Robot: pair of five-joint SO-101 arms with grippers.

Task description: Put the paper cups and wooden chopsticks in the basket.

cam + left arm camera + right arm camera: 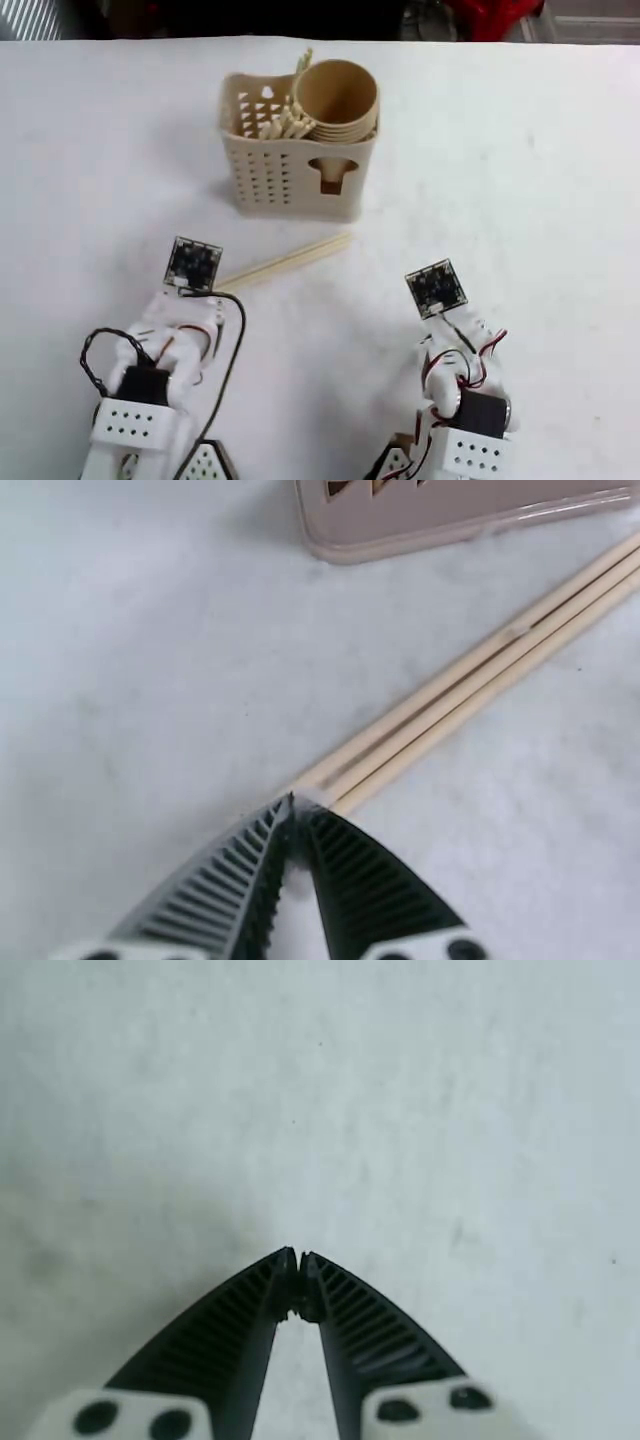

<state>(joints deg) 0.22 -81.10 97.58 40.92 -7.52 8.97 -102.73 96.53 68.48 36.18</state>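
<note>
The left gripper (pixel 296 808), jaws pressed together, sits at the near end of the loose wooden chopsticks (pixel 470 680), which lie flat on the white table (pixel 530 180) just in front of the beige, perforated basket (pixel 300 175). The right gripper (pixel 298 1263), jaws likewise together, hangs over bare tabletop, well apart from the basket. Inside the basket, a nested stack of paper cups (pixel 336 95) stands upright in the half nearer the right arm, with more chopsticks (pixel 285 122) leaning beside it.
</note>
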